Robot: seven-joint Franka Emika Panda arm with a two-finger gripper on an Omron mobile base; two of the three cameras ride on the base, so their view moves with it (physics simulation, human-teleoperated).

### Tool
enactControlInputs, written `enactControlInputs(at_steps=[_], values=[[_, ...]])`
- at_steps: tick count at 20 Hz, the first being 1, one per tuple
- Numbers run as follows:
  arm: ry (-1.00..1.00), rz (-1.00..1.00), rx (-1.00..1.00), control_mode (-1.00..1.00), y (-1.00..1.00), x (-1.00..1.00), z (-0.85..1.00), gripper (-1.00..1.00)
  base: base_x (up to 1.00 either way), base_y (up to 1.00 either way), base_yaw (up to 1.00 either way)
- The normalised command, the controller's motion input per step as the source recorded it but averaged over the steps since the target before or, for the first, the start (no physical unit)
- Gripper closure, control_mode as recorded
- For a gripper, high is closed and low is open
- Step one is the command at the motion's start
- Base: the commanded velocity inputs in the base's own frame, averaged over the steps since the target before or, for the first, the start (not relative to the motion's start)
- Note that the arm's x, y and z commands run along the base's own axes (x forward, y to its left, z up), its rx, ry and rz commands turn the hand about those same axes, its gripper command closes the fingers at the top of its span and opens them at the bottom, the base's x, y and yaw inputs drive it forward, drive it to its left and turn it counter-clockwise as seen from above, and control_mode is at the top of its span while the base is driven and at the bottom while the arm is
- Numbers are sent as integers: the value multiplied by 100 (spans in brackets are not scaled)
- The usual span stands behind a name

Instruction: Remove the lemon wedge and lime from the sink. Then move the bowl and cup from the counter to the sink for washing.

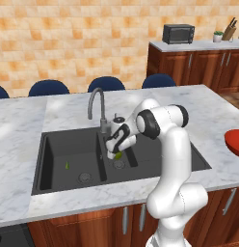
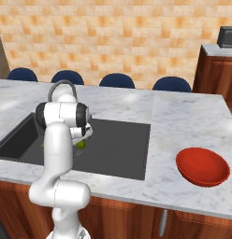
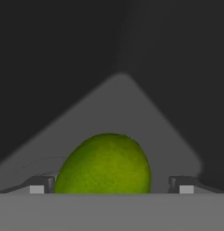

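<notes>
My gripper reaches down into the right basin of the dark grey sink, open. The round yellow-green lime lies between its fingers near the drain. In the hand view the lime sits between the two fingertips, nearer the left one, with a gap on the right. A tiny green sliver, the lemon wedge, lies on the left basin's floor. The red bowl rests on the marble counter to the right of the sink. The cup is out of view.
The curved grey faucet rises just behind the gripper, between the basins. Blue chair backs line the far side of the island. A microwave stands on the far counter.
</notes>
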Motion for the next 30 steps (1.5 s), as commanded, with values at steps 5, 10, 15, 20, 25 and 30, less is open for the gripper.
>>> enactControlInputs(at_steps=[5, 10, 15, 20, 25, 30], values=[[9, 0, 9, -100, 23, -17, -19, -100, 0, 0, 0], [11, -2, 10, -100, 23, -15, -21, -100, 0, 0, 0], [11, -2, 9, -100, 25, -12, -27, -100, 0, 0, 0], [11, -1, 3, -100, 26, -1, -36, 100, 0, 0, 0], [12, -3, 0, -100, 22, -6, -37, 100, 0, 0, 0], [12, -3, 0, -100, 21, -29, -18, 100, 0, 0, 0]])
